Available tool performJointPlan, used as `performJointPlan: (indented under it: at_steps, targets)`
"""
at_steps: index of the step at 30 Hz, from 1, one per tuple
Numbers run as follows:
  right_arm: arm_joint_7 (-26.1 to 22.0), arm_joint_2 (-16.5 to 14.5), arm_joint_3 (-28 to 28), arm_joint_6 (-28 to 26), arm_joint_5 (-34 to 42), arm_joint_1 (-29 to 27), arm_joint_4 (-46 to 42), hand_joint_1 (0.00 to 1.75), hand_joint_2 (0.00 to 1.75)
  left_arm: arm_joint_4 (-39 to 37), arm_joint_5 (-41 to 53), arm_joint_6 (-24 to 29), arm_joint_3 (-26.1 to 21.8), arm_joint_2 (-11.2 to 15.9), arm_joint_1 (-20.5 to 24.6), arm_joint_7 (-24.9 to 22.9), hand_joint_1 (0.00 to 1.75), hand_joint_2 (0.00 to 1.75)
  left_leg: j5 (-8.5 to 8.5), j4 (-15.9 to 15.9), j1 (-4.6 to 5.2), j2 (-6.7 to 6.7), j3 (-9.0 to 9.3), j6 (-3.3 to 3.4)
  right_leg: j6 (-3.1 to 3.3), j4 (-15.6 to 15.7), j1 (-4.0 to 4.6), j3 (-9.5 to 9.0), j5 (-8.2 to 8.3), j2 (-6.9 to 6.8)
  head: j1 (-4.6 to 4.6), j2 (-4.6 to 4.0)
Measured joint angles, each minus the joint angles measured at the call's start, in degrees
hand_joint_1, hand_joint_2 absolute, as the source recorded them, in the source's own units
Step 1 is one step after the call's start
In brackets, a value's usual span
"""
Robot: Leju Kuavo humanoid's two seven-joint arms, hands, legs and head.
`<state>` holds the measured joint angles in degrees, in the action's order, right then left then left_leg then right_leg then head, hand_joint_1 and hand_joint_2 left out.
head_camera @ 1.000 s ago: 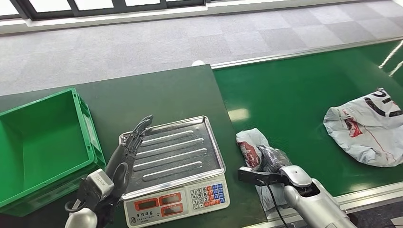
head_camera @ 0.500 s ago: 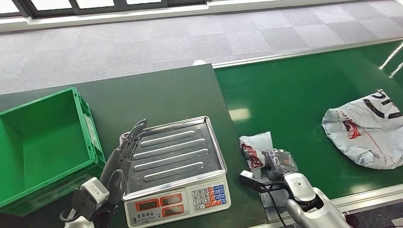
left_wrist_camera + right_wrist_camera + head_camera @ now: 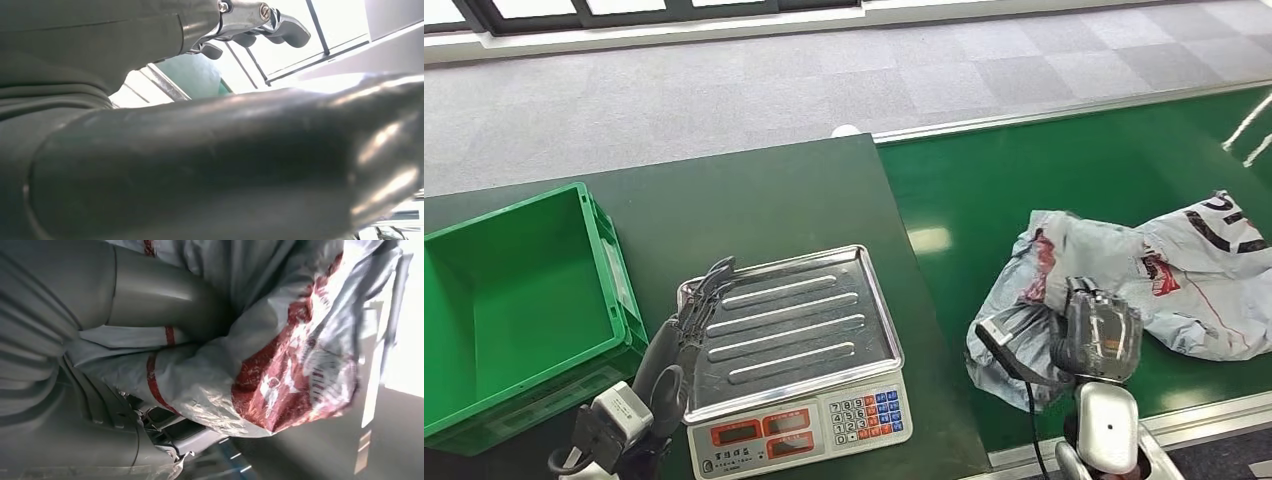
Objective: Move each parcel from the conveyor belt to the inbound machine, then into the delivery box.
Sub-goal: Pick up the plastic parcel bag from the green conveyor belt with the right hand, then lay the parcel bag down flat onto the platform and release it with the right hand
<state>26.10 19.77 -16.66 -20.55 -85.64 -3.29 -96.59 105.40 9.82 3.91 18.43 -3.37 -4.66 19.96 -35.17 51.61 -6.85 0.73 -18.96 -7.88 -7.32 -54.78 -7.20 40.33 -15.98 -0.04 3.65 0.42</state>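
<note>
My right hand (image 3: 1099,335) grips a crumpled grey-white parcel with red print (image 3: 1034,270) and holds it lifted above the green conveyor belt (image 3: 1004,190). The right wrist view shows that parcel (image 3: 280,365) bunched against the thumb (image 3: 165,295). A second, larger grey-white parcel (image 3: 1209,265) lies on the belt at the right edge. The inbound machine, a scale with a steel tray (image 3: 794,320), stands on the dark table. My left hand (image 3: 686,325) lies along the tray's left edge with fingers stretched out and nothing in it; this left hand (image 3: 190,170) fills its own wrist view.
The green delivery box (image 3: 609,270) stands at the table's left, with nothing in it. The scale's keypad and displays (image 3: 799,420) face me. The belt's metal rail (image 3: 1204,415) runs along the near side. Grey carpet floor lies beyond.
My right hand has closed on the small parcel, raised it off the belt and carried it right, so the bag hangs unfolded. The left hand has drawn back slightly beside the tray.
</note>
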Motion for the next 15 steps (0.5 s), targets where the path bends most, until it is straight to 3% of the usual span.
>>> performJointPlan:
  at_steps: [2,4,6,10,15]
  targets:
    - [-4.49,-0.12,3.06,-6.6,-0.02,-1.2,-3.85,1.75,1.75,-0.22,-0.12,-0.48,0.01,-0.12,0.2,-0.04,0.0,0.0,-0.01,-0.01,0.0,0.01,0.0,0.01,-0.01,0.01,0.0,0.03,-0.01,0.01,0.0,0.0]
    - [-14.09,-2.52,7.38,-11.81,-0.02,-2.0,-7.06,1.75,1.75,-0.61,-0.34,-0.82,0.04,-0.29,0.59,0.01,0.0,0.0,-0.02,-0.02,-0.02,0.04,-0.01,0.01,-0.01,0.0,0.01,0.08,-0.01,0.02,0.0,0.01]
    - [-20.28,-5.63,10.94,-13.6,-0.02,-1.97,-9.28,1.75,1.75,-1.02,-0.72,-0.98,0.1,-0.48,0.98,0.14,0.0,0.0,-0.02,-0.04,-0.03,0.05,-0.02,0.01,-0.01,0.0,0.01,0.07,-0.02,0.02,0.01,0.01]
    - [-19.89,-8.72,11.56,-10.76,1.81,1.58,-9.95,1.75,1.75,-2.03,-2.04,-1.91,0.45,-0.59,1.98,0.72,0.0,0.0,0.0,-0.01,0.0,0.08,0.0,0.0,0.0,0.01,-0.05,-0.01,0.04,0.03,0.02,0.0]
    - [-25.76,-10.38,6.95,-10.83,16.61,8.75,-4.85,1.75,1.75,-3.99,-2.97,-2.87,1.26,-0.84,4.19,1.36,0.0,0.0,0.17,-0.02,0.01,-0.02,-0.03,-0.09,0.02,-0.01,-0.06,0.02,0.1,0.03,0.0,0.0]
